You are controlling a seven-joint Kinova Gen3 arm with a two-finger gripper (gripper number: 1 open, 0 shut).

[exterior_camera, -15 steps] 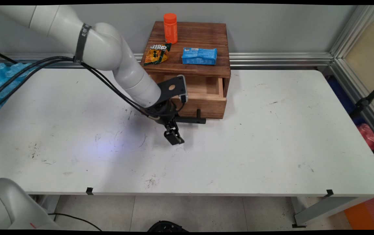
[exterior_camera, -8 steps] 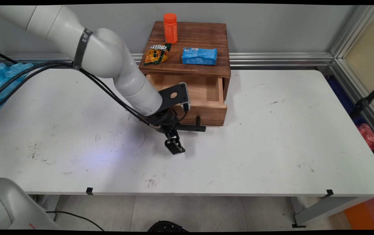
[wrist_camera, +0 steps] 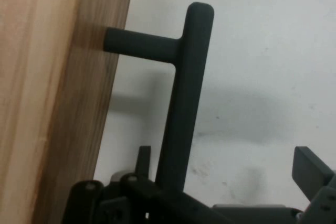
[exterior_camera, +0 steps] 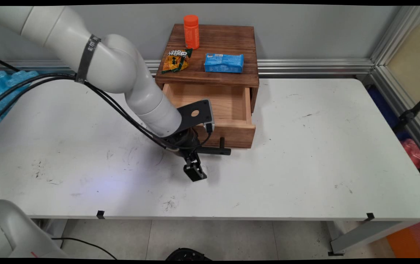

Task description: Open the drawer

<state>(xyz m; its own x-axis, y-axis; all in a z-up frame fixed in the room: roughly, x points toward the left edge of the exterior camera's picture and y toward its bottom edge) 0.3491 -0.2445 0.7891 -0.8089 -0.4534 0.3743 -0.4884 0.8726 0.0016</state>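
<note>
Fingers (wrist_camera: 310, 174) spread wide, one either side of the drawer handle (wrist_camera: 184, 103), not clamping it.

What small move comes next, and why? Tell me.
Probably keep pulling the drawer further open. The drawer is still coming out with its inside showing, and the hand is open, with the bar between its fingers, unclamped.

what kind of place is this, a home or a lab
Most likely a robotics lab or test cell: a bare, scuffed white table, aluminium framing along the wall, and a small wooden drawer box whose handle the arm's end effector is at.
</note>
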